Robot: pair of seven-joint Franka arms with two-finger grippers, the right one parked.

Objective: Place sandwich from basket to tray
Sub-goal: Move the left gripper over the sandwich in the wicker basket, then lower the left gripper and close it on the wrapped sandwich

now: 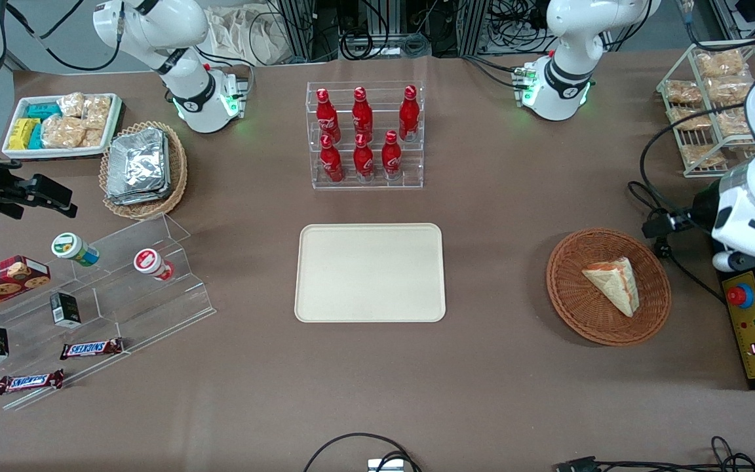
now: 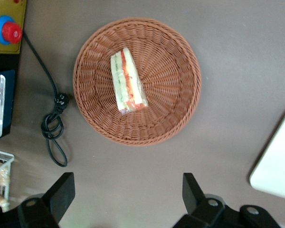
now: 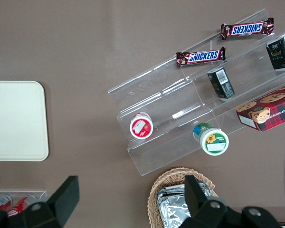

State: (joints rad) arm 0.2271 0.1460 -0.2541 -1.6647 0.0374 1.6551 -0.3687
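Note:
The sandwich [image 1: 613, 282] [image 2: 128, 83], a pale wedge with red and green filling along its cut edge, lies in the round reddish-brown basket [image 1: 567, 295] [image 2: 175, 104]. The cream tray [image 1: 371, 272] [image 2: 278, 171] lies flat at mid-table with nothing on it. My gripper [image 1: 664, 226] [image 2: 128, 190] hangs above bare table beside the basket's rim, a little farther from the front camera than the basket. Its fingers are open and wide apart, with only table showing between them.
A yellow control box with a red stop button [image 1: 748, 321] [image 2: 7, 31] and a coiled black cable [image 2: 52, 128] lie beside the basket toward the working arm's end. A clear rack of red bottles [image 1: 364, 134] stands farther back than the tray. A wire rack of snacks [image 1: 712, 98] stands nearby.

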